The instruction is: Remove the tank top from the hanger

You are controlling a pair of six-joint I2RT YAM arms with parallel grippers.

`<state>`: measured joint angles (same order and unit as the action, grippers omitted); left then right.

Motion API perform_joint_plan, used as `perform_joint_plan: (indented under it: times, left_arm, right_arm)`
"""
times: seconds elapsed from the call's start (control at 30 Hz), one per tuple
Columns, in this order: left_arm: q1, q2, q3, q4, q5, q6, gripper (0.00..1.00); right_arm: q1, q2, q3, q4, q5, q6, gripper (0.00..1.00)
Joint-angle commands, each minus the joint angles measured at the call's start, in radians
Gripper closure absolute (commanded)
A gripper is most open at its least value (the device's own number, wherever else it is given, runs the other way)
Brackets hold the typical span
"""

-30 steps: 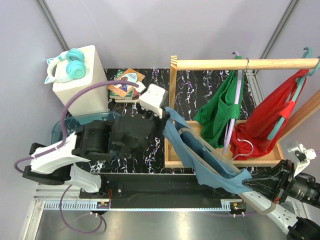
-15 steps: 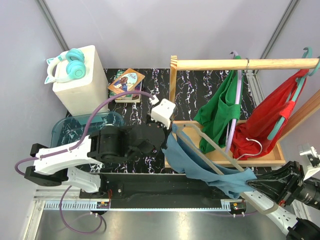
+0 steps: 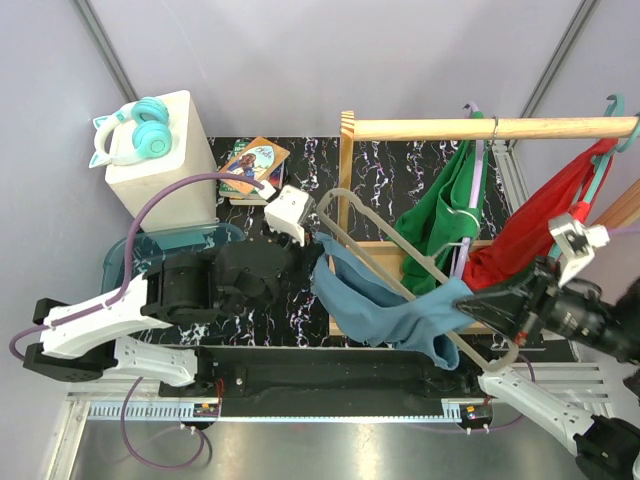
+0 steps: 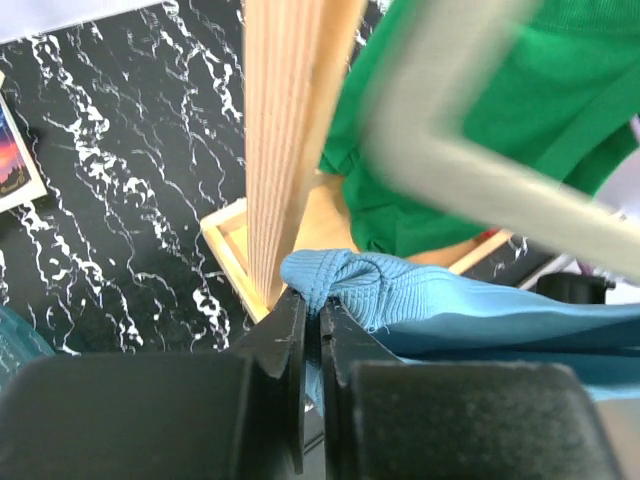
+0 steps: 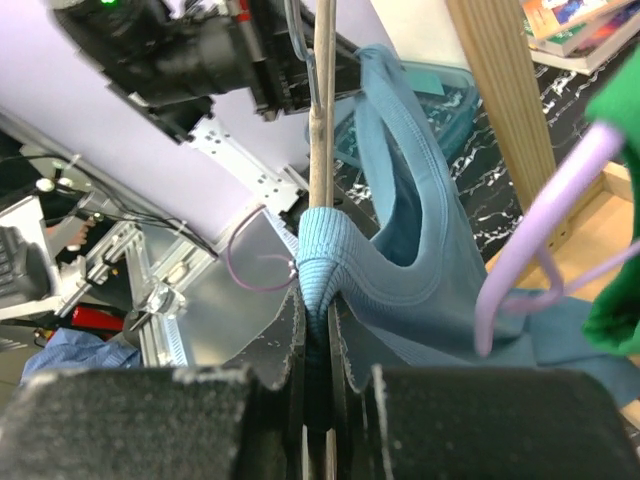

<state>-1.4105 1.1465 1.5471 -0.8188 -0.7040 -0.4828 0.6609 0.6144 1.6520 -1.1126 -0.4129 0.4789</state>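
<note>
The blue tank top [image 3: 380,305] hangs on a grey hanger [image 3: 385,255] that is held slanted in the air in front of the wooden rack. My left gripper [image 3: 318,245] is shut on a bunched edge of the tank top [image 4: 400,290] next to the rack's wooden post [image 4: 285,130]; the grey hanger [image 4: 470,160] passes above it. My right gripper [image 3: 470,300] is shut on the hanger's bar [image 5: 322,110], with a ribbed strap of the tank top [image 5: 420,270] wrapped over the bar between the fingers [image 5: 318,320].
The wooden rack's rail [image 3: 490,128] carries a green top [image 3: 435,215] on a purple hanger [image 5: 530,230] and a red top [image 3: 530,235]. A teal bin [image 3: 125,260], a white box with headphones [image 3: 160,150] and books [image 3: 252,165] are at the left.
My right gripper has risen and moved left and back, lifting its end of the hanger. My left gripper has moved down with the fabric. More bare hanger shows.
</note>
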Motion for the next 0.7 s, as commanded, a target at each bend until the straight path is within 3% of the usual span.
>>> perform_joint_plan:
  times: [0.0,0.2,0.37,0.57,0.67]
  left_arm:
    - [0.016,-0.013,-0.010,0.136,0.054,0.036,0.92]
    - [0.027,0.013,0.001,0.178,0.024,0.087,0.90]
    - [0.047,-0.007,-0.004,0.176,0.044,0.087,0.73]
    - [0.062,-0.085,-0.024,0.173,0.034,0.085,0.58]
    - [0.074,-0.111,-0.010,0.142,0.023,0.082,0.44]
  right_arm:
    - [0.005,0.062,0.048,0.117,0.014,-0.031,1.00]
    - [0.005,0.099,0.009,0.238,0.014,-0.034,1.00]
    - [0.005,0.159,0.005,0.281,0.016,-0.075,1.00]
    - [0.005,0.205,-0.029,0.375,-0.006,-0.094,1.00]
    - [0.005,0.228,-0.063,0.456,-0.050,-0.103,1.00]
